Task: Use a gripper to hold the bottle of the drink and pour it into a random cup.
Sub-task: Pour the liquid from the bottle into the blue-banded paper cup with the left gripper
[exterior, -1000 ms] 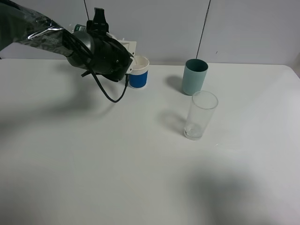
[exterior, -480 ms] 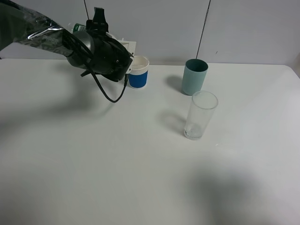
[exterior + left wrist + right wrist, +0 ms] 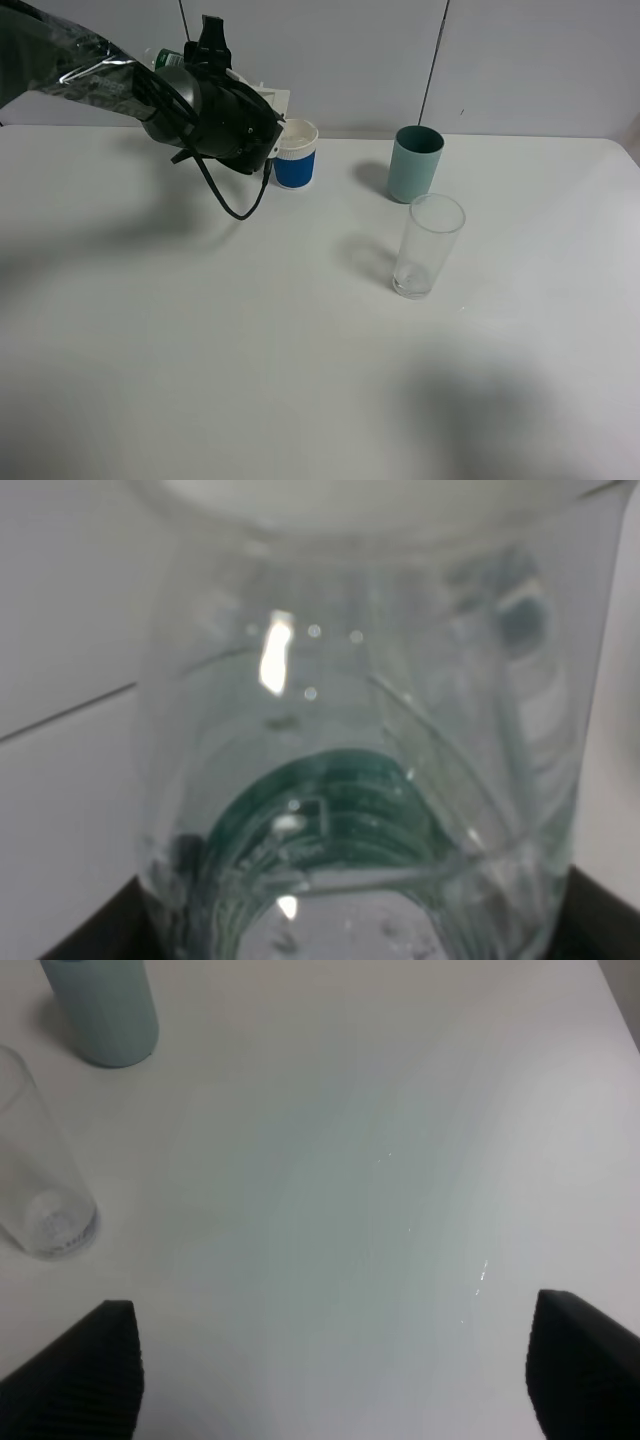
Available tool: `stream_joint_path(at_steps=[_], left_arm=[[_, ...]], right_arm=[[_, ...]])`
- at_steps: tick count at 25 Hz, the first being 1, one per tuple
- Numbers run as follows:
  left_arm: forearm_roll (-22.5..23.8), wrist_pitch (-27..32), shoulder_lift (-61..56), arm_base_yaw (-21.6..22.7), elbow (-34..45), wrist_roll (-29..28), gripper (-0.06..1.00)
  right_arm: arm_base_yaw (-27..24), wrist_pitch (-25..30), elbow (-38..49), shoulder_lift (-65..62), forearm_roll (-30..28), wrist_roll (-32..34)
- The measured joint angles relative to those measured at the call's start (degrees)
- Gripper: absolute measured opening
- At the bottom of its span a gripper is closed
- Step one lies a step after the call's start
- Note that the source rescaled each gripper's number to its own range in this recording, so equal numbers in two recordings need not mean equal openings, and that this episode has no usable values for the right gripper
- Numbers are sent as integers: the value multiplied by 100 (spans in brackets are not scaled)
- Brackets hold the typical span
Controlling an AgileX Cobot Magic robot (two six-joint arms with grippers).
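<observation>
My left gripper [image 3: 255,115] hovers at the back left, right beside the rim of the white cup [image 3: 296,155] with the blue band. It is shut on the bottle [image 3: 166,58], which lies tilted, its green-labelled end sticking out up and to the left behind the hand. The left wrist view is filled by the clear bottle [image 3: 360,780] with its green label; I cannot make out the drink or any stream. The bottle's mouth is hidden behind the gripper. My right gripper [image 3: 325,1380] is open over bare table, holding nothing.
A teal cup [image 3: 415,163] stands at the back, right of the white cup. A tall clear glass [image 3: 428,245] stands in front of it, near the middle. Both show in the right wrist view, teal cup [image 3: 105,1010] and glass [image 3: 40,1190].
The left hand has tipped a touch further, and the bottle's far end shows slightly higher behind it. Cups and glass have not moved.
</observation>
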Motion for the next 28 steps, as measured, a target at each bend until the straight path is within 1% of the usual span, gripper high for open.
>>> stream_joint_path(at_steps=[10, 28], left_arm=[[29, 24, 0, 0, 0, 234, 0], [42, 107, 0, 0, -4, 375, 0]], right_arm=[[0, 0, 0, 0, 0, 0], [0, 0, 0, 0, 0, 0]])
